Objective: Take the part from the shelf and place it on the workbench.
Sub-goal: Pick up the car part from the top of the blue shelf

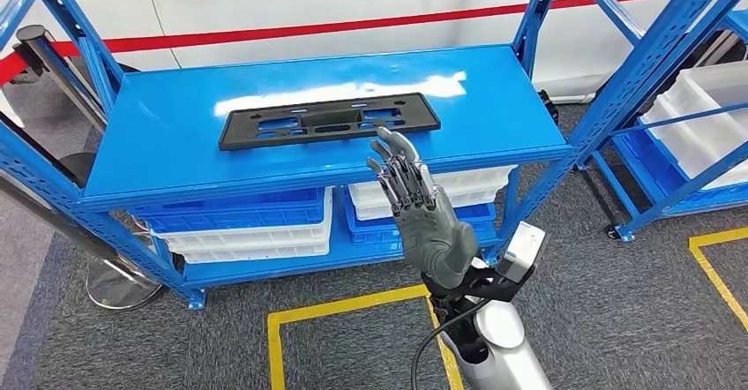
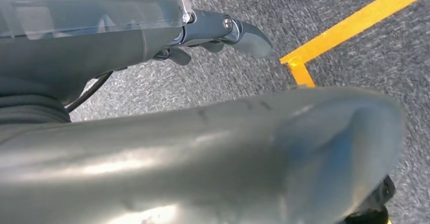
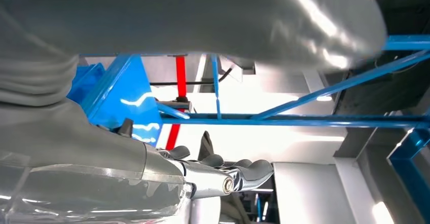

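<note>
Part (image 1: 328, 121), a long black plate, lies flat on the blue shelf (image 1: 176, 156) with its long axis crosswise, just beyond and left of the raised right hand (image 1: 422, 209), whose fingers are spread and hold nothing. Left hand (image 2: 203, 148) hangs over grey carpet (image 2: 355, 57), apparently empty. White bins (image 1: 256, 240) sit on the tier below.

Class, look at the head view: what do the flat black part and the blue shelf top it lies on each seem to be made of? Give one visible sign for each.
Black part: likely moulded plastic, matt; it shows no glare, and has cut-out slots. Blue shelf top: probably painted sheet metal, glossy; it carries a bright white reflection.
</note>
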Robot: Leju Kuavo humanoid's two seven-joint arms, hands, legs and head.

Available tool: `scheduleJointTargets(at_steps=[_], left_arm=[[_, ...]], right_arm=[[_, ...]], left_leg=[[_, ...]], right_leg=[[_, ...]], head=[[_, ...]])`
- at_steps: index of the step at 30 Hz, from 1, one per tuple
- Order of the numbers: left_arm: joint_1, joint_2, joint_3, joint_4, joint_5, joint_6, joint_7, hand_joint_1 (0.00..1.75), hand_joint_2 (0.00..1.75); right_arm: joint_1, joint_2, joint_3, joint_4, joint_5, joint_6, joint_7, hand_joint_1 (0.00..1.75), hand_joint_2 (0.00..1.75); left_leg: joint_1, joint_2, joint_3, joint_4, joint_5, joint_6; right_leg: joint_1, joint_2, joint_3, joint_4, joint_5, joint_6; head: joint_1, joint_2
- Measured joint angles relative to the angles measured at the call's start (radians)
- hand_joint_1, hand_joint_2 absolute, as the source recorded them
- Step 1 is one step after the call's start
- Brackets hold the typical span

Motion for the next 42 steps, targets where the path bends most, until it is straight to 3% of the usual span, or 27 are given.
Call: scheduleJointTargets(at_steps=[2, 4, 7, 9, 11, 13, 14, 15, 16, 17, 19, 20, 24, 26, 29, 30, 31, 32, 34, 35, 36, 38, 39, 41, 42], left_arm=[[0.000, 0.000, 0.000, 0.000, -0.001, 0.001, 0.000, 0.00, 0.00], [-0.001, -0.003, 0.000, 0.000, -0.001, 0.002, 0.000, 0.00, 0.00], [-0.001, -0.006, 0.000, 0.001, -0.002, 0.004, 0.001, 0.00, 0.00], [-0.002, -0.006, 0.000, 0.001, -0.002, 0.004, 0.001, 0.00, 0.00], [-0.002, -0.006, 0.000, 0.001, -0.002, 0.005, 0.001, 0.00, 0.00], [-0.001, -0.005, 0.000, 0.001, -0.002, 0.005, 0.001, 0.00, 0.00], [0.000, -0.005, 0.000, 0.001, -0.002, 0.004, 0.001, 0.00, 0.00], [0.000, -0.005, 0.000, 0.001, -0.002, 0.004, 0.001, 0.00, 0.00], [0.001, -0.004, 0.000, 0.001, -0.002, 0.004, 0.001, 0.00, 0.00], [0.001, -0.004, 0.000, 0.001, -0.002, 0.004, 0.001, 0.00, 0.00], [-0.001, -0.004, 0.000, 0.001, -0.002, 0.002, 0.000, 0.00, 0.00], [-0.001, -0.004, 0.000, 0.001, -0.002, 0.002, -0.001, 0.00, 0.00], [0.000, -0.004, 0.000, 0.001, -0.003, 0.001, -0.001, 0.00, 0.00], [0.000, -0.004, 0.000, 0.001, -0.004, 0.001, -0.001, 0.00, 0.00], [0.001, -0.004, 0.000, 0.001, -0.006, 0.000, -0.001, 0.00, 0.00], [0.002, -0.004, 0.000, 0.001, -0.006, -0.001, -0.001, 0.00, 0.00], [0.004, -0.004, 0.000, 0.001, -0.007, -0.002, -0.001, 0.00, 0.00], [0.005, -0.004, 0.000, 0.001, -0.009, -0.004, -0.001, 0.00, 0.00], [0.005, -0.006, 0.000, 0.002, -0.011, -0.008, -0.002, 0.00, 0.00], [0.005, -0.006, 0.000, 0.003, -0.011, -0.010, -0.002, 0.00, 0.00], [0.004, -0.007, 0.000, 0.004, -0.012, -0.011, -0.002, 0.00, 0.00], [-0.001, -0.007, -0.001, 0.005, -0.012, -0.013, -0.003, 0.00, 0.00], [-0.004, -0.007, -0.002, 0.005, -0.012, -0.013, -0.004, 0.00, 0.00], [-0.007, -0.006, -0.002, 0.005, -0.012, -0.013, -0.004, 0.00, 0.00], [-0.007, -0.006, -0.002, 0.005, -0.012, -0.013, -0.005, 0.00, 0.00]], right_arm=[[0.001, -0.001, -0.001, 0.001, -0.011, -0.008, 0.011, 0.00, 0.87], [0.000, -0.001, -0.001, 0.001, -0.018, -0.017, 0.019, 0.00, 1.75], [0.000, -0.002, -0.001, 0.001, -0.023, -0.020, 0.020, 0.00, 1.75], [0.000, -0.003, -0.001, 0.001, -0.026, -0.020, 0.020, 0.00, 1.75], [0.000, -0.003, -0.001, 0.001, -0.026, -0.020, 0.020, 0.00, 1.75], [0.000, -0.003, -0.001, 0.004, -0.027, -0.020, 0.020, 0.00, 1.75], [0.000, -0.003, -0.001, 0.006, -0.028, -0.019, 0.020, 0.00, 1.75], [0.001, -0.003, -0.001, 0.008, -0.029, -0.018, 0.020, 0.00, 1.75], [0.001, -0.003, -0.001, 0.010, -0.030, -0.016, 0.020, 0.00, 1.75], [0.000, -0.003, -0.001, 0.012, -0.031, -0.014, 0.021, 0.00, 1.75], [-0.001, -0.003, -0.001, 0.015, -0.033, -0.010, 0.021, 0.00, 1.75], [-0.002, -0.003, -0.001, 0.016, -0.034, -0.008, 0.020, 0.00, 1.75], [-0.006, -0.005, -0.001, 0.019, -0.039, 0.002, 0.019, 0.00, 1.75], [-0.010, -0.006, 0.000, 0.021, -0.041, 0.005, 0.018, 0.00, 1.75], [-0.010, -0.012, 0.000, 0.026, -0.044, 0.010, 0.018, 0.00, 1.75], [-0.009, -0.014, 0.000, 0.028, -0.044, 0.012, 0.018, 0.00, 1.75], [-0.009, -0.017, 0.000, 0.030, -0.044, 0.015, 0.018, 0.00, 1.75], [-0.009, -0.018, 0.000, 0.031, -0.045, 0.018, 0.017, 0.00, 1.75], [-0.008, -0.023, 0.000, 0.033, -0.045, 0.024, 0.015, 0.00, 1.75], [-0.007, -0.025, 0.001, 0.034, -0.045, 0.027, 0.014, 0.00, 1.75], [-0.005, -0.028, 0.002, 0.035, -0.045, 0.030, 0.013, 0.00, 1.75], [-0.004, -0.030, 0.004, 0.033, -0.044, 0.035, 0.010, 0.00, 1.75], [-0.004, -0.030, 0.005, 0.032, -0.044, 0.036, 0.009, 0.00, 1.75], [-0.005, -0.030, 0.007, 0.031, -0.044, 0.038, 0.007, 0.00, 1.75], [-0.004, -0.031, 0.008, 0.031, -0.044, 0.038, 0.006, 0.00, 1.75]], left_leg=[[-0.006, -0.002, 0.010, 0.000, -0.005, 0.001], [-0.011, -0.003, 0.017, 0.000, -0.011, -0.002], [-0.011, -0.001, 0.017, -0.002, -0.013, -0.015], [-0.011, 0.001, 0.015, 0.007, -0.022, -0.026], [-0.007, 0.001, -0.015, 0.079, -0.067, -0.037], [0.000, 0.001, -0.075, 0.204, -0.125, -0.047], [0.004, 0.001, -0.099, 0.249, -0.135, -0.052], [0.007, 0.002, -0.106, 0.260, -0.127, -0.055], [0.011, 0.002, -0.095, 0.234, -0.101, -0.058], [0.014, 0.002, -0.065, 0.172, -0.064, -0.059], [0.015, 0.003, 0.000, 0.048, -0.024, -0.054], [0.013, 0.003, 0.020, 0.012, -0.022, -0.048], [0.010, 0.000, 0.050, -0.014, -0.040, -0.014], [0.010, 0.000, 0.075, -0.021, -0.050, -0.002], [0.008, -0.001, 0.103, -0.022, -0.075, 0.004], [0.007, -0.003, 0.116, -0.022, -0.087, 0.003], [0.006, -0.005, 0.132, -0.022, -0.100, 0.003], [0.004, -0.006, 0.150, -0.023, -0.115, 0.003], [0.003, -0.007, 0.183, -0.026, -0.144, -0.001], [0.002, -0.008, 0.198, -0.032, -0.159, -0.005], [0.001, -0.008, 0.215, -0.040, -0.167, -0.010], [-0.002, -0.006, 0.238, -0.038, -0.156, -0.023], [-0.003, -0.005, 0.231, -0.005, -0.134, -0.028], [-0.003, -0.002, 0.159, 0.123, -0.094, -0.035], [0.000, -0.001, 0.109, 0.192, -0.098, -0.037]], right_leg=[[0.007, 0.000, 0.028, -0.103, 0.088, -0.016], [0.018, -0.002, 0.074, -0.225, 0.149, -0.036], [0.024, -0.001, 0.089, -0.276, 0.158, -0.045], [0.018, -0.002, 0.098, -0.290, 0.164, -0.047], [0.011, -0.005, 0.107, -0.301, 0.169, -0.051], [0.010, -0.007, 0.109, -0.302, 0.167, -0.053], [0.010, -0.007, 0.109, -0.302, 0.164, -0.053], [0.009, -0.006, 0.111, -0.301, 0.161, -0.052], [0.008, -0.005, 0.114, -0.300, 0.156, -0.049], [0.006, -0.005, 0.120, -0.299, 0.150, -0.045], [0.007, -0.004, 0.129, -0.294, 0.136, -0.034], [0.008, -0.004, 0.132, -0.294, 0.131, -0.028], [0.007, -0.004, 0.139, -0.269, 0.128, -0.005], [0.005, -0.005, 0.099, -0.192, 0.107, 0.003], [0.005, -0.005, -0.036, -0.024, 0.057, 0.008], [0.006, -0.005, -0.069, -0.006, 0.053, 0.006], [0.007, -0.005, -0.083, -0.023, 0.066, 0.002], [0.010, -0.005, -0.082, -0.070, 0.099, -0.004], [0.021, -0.004, -0.064, -0.192, 0.214, -0.026], [0.027, -0.004, -0.056, -0.234, 0.254, -0.034], [0.032, -0.003, -0.048, -0.258, 0.275, -0.041], [0.030, -0.001, -0.021, -0.272, 0.252, -0.050], [0.027, 0.000, 0.001, -0.283, 0.243, -0.054], [0.019, 0.000, 0.053, -0.306, 0.219, -0.061], [0.018, 0.000, 0.077, -0.315, 0.203, -0.063]], head=[[0.000, 0.000], [-0.001, 0.000], [-0.001, 0.000], [-0.001, 0.000], [-0.003, 0.000], [-0.004, 0.000], [-0.004, 0.000], [-0.004, 0.000], [-0.004, 0.000], [-0.004, 0.000], [-0.004, 0.000], [-0.003, 0.000], [-0.001, 0.000], [0.000, 0.000], [0.000, 0.000], [0.000, 0.000], [0.000, 0.000], [0.000, 0.000], [0.000, 0.000], [0.000, 0.000], [0.000, 0.000], [0.001, 0.000], [0.001, 0.000], [-0.002, 0.000], [-0.003, 0.000]])
